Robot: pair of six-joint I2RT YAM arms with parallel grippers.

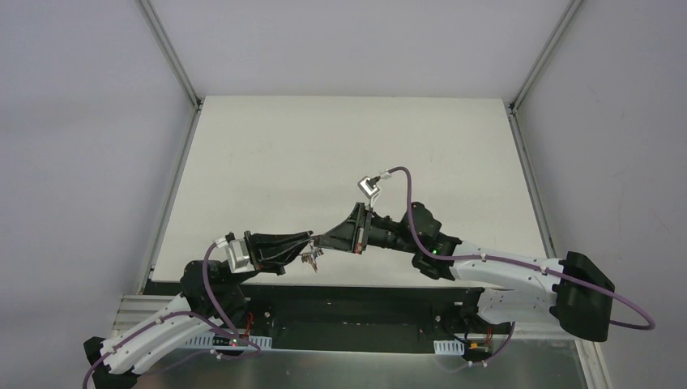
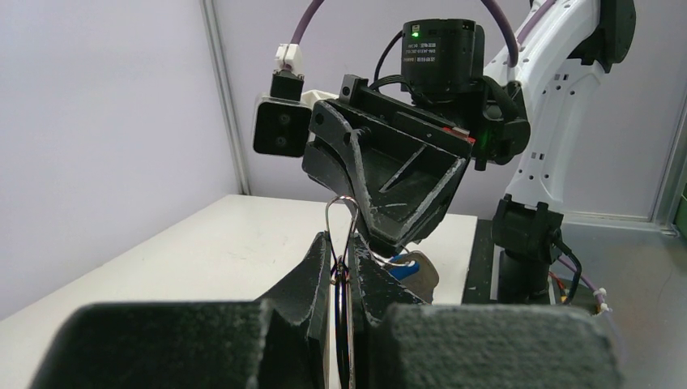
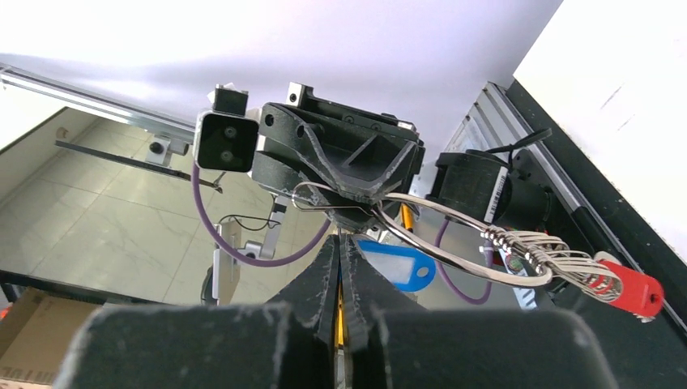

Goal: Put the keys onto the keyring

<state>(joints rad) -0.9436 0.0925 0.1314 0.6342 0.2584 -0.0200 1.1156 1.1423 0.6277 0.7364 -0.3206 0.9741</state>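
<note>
My two grippers meet tip to tip high over the table's near middle. The left gripper [image 1: 310, 240] [image 2: 343, 247] is shut on the keyring [image 2: 341, 215], a thin silver ring seen edge-on, its loop poking out past the fingertips. In the right wrist view the keyring [image 3: 454, 229] sweeps right to a fan of silver keys [image 3: 559, 261], with the red-headed key [image 3: 636, 293] at the end. The right gripper [image 1: 326, 241] [image 3: 340, 241] is shut on the blue key [image 3: 398, 265] [image 2: 403, 262]. Its oblong blue head juts out beside the fingertips, up against the ring.
The white table [image 1: 348, 154] stretches beyond the arms, between grey walls and slanted metal posts [image 1: 172, 57]. A dark base strip [image 1: 348, 312] runs along the near edge. A small bunch of keys [image 1: 310, 259] dangles below the grippers.
</note>
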